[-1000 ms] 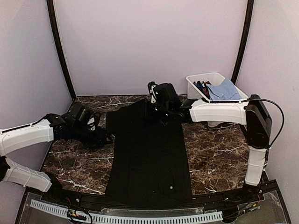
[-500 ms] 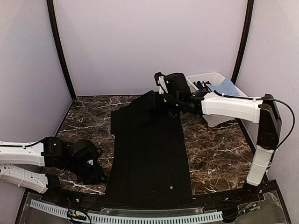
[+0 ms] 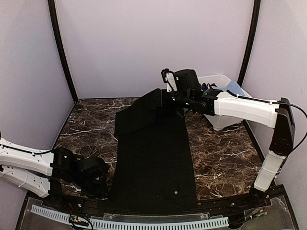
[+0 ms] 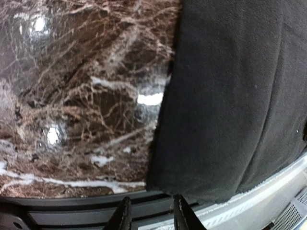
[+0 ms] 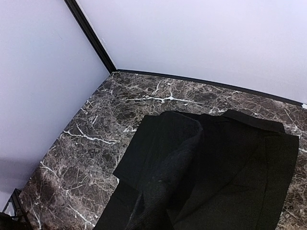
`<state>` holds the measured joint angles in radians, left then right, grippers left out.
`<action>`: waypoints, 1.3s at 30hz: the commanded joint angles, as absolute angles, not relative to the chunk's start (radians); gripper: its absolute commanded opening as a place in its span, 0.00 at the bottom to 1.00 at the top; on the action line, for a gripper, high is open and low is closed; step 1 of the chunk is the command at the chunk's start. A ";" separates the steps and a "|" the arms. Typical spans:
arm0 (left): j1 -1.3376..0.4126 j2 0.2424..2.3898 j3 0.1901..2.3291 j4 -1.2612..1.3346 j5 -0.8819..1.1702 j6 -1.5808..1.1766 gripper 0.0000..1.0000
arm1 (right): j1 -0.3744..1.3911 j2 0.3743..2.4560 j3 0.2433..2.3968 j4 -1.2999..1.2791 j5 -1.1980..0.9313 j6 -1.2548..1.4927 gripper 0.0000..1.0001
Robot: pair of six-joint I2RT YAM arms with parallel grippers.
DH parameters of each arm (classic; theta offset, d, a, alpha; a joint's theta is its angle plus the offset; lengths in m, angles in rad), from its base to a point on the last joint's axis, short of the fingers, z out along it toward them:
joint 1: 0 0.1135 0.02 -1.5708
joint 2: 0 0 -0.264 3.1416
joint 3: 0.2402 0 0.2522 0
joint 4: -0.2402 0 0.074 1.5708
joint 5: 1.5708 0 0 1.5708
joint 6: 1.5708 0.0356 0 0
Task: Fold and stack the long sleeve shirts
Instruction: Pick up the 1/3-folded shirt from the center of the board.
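— So, the left gripper (image 4: 153, 218): what have its jaws got?
— Nothing. They stand narrowly parted with bare space between them, low over the near rim of the table (image 3: 223, 158).
— And the black shirt (image 3: 153, 153)?
— Its near-left corner lies just ahead of those fingertips, a little to their right, and seems not yet touched. The cloth is spread as a long strip down the middle of the table. Its long axis runs from the near edge toward the back wall.
— Who has the far end?
— The right gripper (image 3: 169, 97), closed on the far hem and holding it up, so the far-left part hangs as a raised flap.
— Which arm is nearer that near corner?
— The left, plainly; the right is at the opposite end. I'd judge a pinch on the corner comes next, so the two ends can be brought together along that axis.
— Anything else about?
— A white bin (image 3: 211, 78) of other clothes, beyond the right arm.
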<state>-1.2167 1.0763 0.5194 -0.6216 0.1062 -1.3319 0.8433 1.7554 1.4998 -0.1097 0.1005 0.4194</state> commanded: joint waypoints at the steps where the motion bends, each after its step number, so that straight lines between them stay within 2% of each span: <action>1: -1.223 1.123 0.521 -0.578 0.053 -1.313 0.29 | 0.838 1.707 1.515 -0.101 0.086 0.410 0.00; 18: -1.223 1.246 0.550 -0.540 0.015 -1.242 0.24 | 0.838 1.645 1.515 -0.124 0.057 0.416 0.00; 22: -1.223 1.267 0.569 -0.560 0.014 -1.228 0.18 | 0.838 1.640 1.525 -0.136 0.052 0.413 0.00; 29: -1.224 1.227 0.628 -0.651 -0.037 -1.213 0.02 | 0.838 1.638 1.561 -0.160 0.059 0.397 0.00; 39: -1.224 1.184 0.736 -0.700 -0.066 -1.139 0.00 | 0.838 1.634 1.630 -0.210 0.097 0.353 0.00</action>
<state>-1.2205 1.2072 0.6746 -0.6548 -0.0399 -1.1957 0.8433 1.6745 1.5906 -0.2031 0.0681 0.3836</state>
